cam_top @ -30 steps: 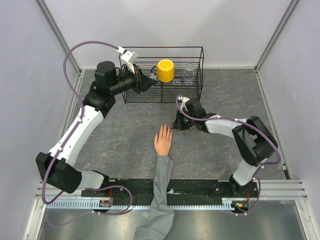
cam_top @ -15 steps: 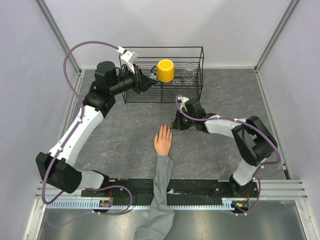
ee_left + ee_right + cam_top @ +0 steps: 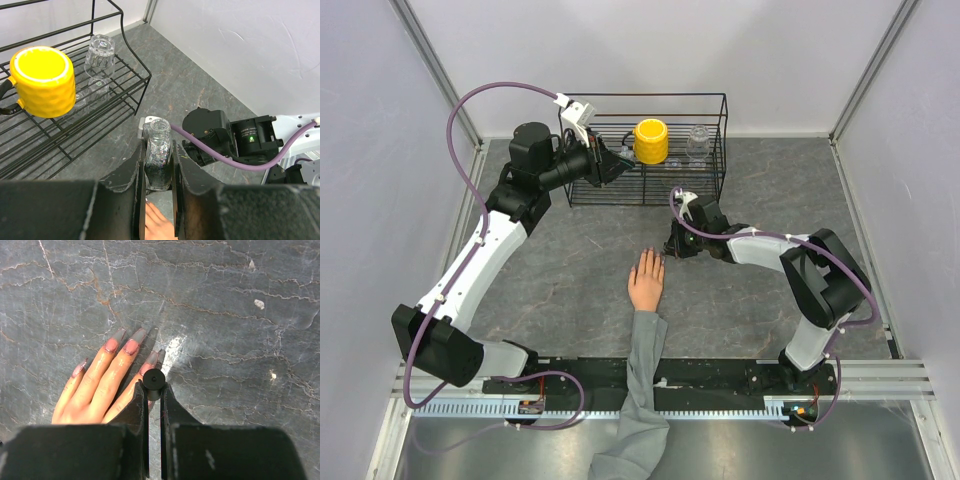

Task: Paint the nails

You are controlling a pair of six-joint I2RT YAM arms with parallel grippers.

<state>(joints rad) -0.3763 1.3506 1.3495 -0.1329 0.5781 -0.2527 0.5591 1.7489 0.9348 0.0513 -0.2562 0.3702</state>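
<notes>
While the left gripper (image 3: 159, 162) clamps a glass bottle (image 3: 159, 137) by the rack (image 3: 60, 135), the right gripper (image 3: 153, 390), pinching a black brush cap (image 3: 154, 378), has the nails (image 3: 131, 346) just ahead, pointing away.

The left arm (image 3: 485, 245) is stretched along the table's left edge toward its far left corner; the left gripper (image 3: 159, 167) is clamped on a small glass bottle (image 3: 158, 145). The right arm (image 3: 810, 270) is bent leftward toward mid-table; the right gripper (image 3: 154, 390) is closed on a black cap (image 3: 154, 378).
</notes>
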